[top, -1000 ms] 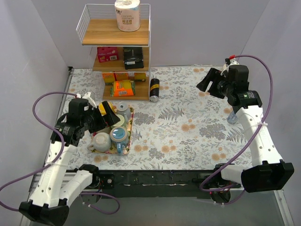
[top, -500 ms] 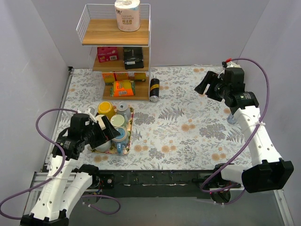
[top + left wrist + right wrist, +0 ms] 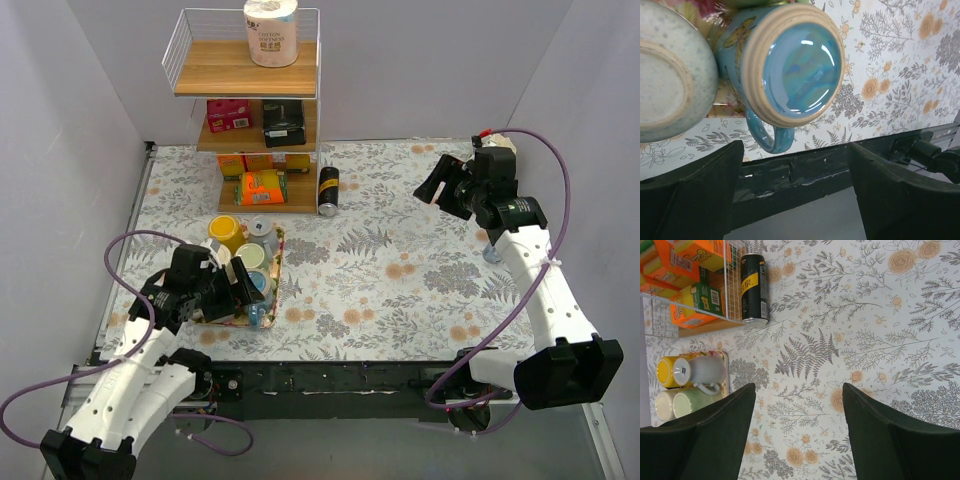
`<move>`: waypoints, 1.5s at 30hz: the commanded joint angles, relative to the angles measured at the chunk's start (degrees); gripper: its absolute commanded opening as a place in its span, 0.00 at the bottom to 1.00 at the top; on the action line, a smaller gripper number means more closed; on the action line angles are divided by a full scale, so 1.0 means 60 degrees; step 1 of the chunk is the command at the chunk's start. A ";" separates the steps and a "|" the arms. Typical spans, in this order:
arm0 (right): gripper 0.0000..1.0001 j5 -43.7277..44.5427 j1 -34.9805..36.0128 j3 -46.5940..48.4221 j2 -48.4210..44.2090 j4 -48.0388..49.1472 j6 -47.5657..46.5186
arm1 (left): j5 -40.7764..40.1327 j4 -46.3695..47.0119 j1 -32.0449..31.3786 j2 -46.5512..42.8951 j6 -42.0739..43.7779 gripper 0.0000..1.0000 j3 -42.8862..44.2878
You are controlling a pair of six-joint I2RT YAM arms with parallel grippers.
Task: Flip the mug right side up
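Observation:
A blue mug stands upside down in the tray, its glazed base facing up and its handle pointing to the table's near edge. In the top view the mug is at the tray's near right corner. My left gripper is open and empty, hovering just above and near-side of the mug, jaws wide apart on either side of the handle. My right gripper is open and empty, raised over the far right of the table; its wrist view shows its jaws above bare cloth.
A pale speckled mug sits upside down beside the blue one. Yellow, grey and green mugs lie in the tray. A black can lies by the wire shelf. The table's front rail is close.
My left gripper has moved toward the near edge, from over the tray's middle to over the blue mug. The right arm has barely shifted.

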 commanded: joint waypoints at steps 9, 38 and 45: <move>0.76 0.0166 0.0032 -0.0096 0.0103 0.0368 0.0134 | -0.1763 0.0262 -0.1338 0.0849 -0.0631 0.80 0.0371; 0.75 0.0356 0.0017 -0.0301 0.0104 0.0368 0.0003 | -0.5676 -0.0545 -0.5059 0.2930 -0.3824 0.44 0.0826; 0.75 0.0518 0.0017 -0.0462 -0.0057 0.0339 -0.0012 | -0.5954 -0.0385 -0.5337 0.3194 -0.4395 0.40 0.0679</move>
